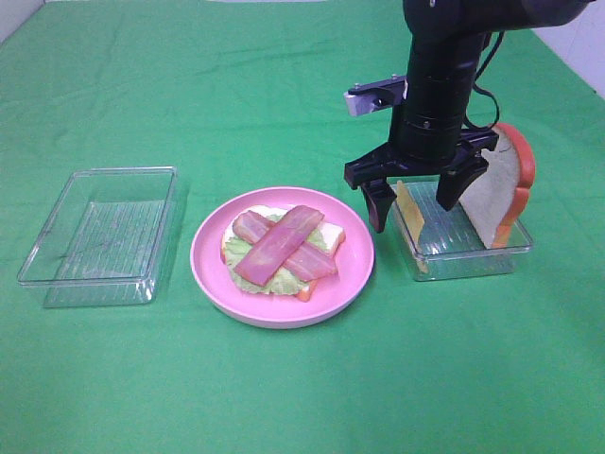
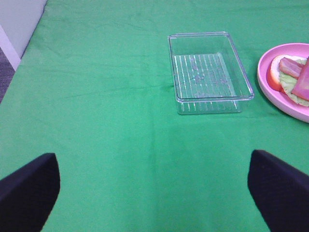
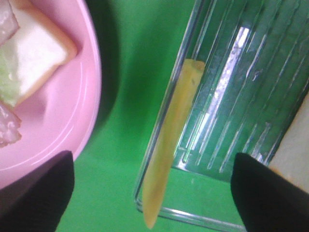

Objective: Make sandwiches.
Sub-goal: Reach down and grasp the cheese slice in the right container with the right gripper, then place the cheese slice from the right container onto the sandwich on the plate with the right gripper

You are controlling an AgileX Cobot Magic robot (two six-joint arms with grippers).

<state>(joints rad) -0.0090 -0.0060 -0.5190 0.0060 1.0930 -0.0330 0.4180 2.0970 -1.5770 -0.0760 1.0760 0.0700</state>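
Left gripper (image 2: 154, 193) is spread wide open over the green cloth (image 2: 106, 96), holding nothing. The empty clear tray (image 1: 99, 236) sits at 9 o'clock from the pink plate (image 1: 213, 274). On the plate is a bread slice (image 1: 329, 235) with lettuce (image 1: 238, 250) and two bacon strips (image 1: 281, 245) crossed on top. At 3 o'clock from the plate is the other clear tray (image 1: 473, 255). The right gripper (image 1: 412, 213) hangs over it, jaws apart, gripping nothing. The cheese slice (image 3: 169, 145) stands on edge at that tray's 9 o'clock wall, and the second bread slice (image 1: 496, 189) leans at its 3 o'clock end.
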